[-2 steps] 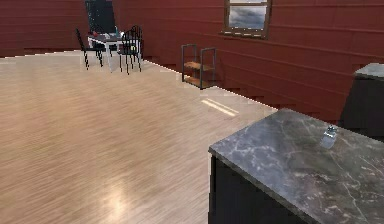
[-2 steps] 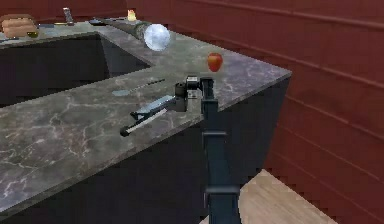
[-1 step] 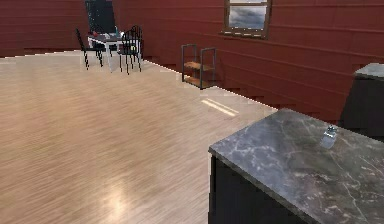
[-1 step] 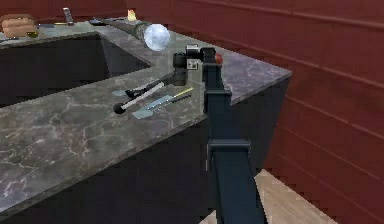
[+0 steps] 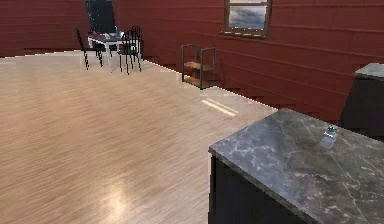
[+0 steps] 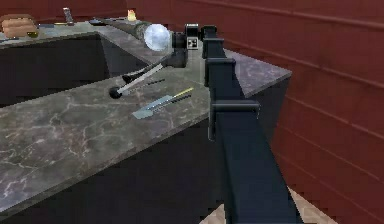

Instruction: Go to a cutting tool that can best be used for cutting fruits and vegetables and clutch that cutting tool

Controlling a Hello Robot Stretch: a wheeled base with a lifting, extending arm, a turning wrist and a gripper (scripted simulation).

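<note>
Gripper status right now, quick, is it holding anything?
Gripper: cannot tell whether it holds anything; a knife-like tool lies on the counter near it.

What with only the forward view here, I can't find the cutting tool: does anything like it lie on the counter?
Observer: Yes. In the arm side view a slim tool, with a grey blade and a yellowish handle, lies on the counter.
Operator: Where is the gripper?
Observer: The gripper is just up and left of the tool in that view; I can't tell whether they touch.
Operator: Anything else nearby?
Observer: A brown lump sits on the far counter stretch, at that view's top left.
</note>
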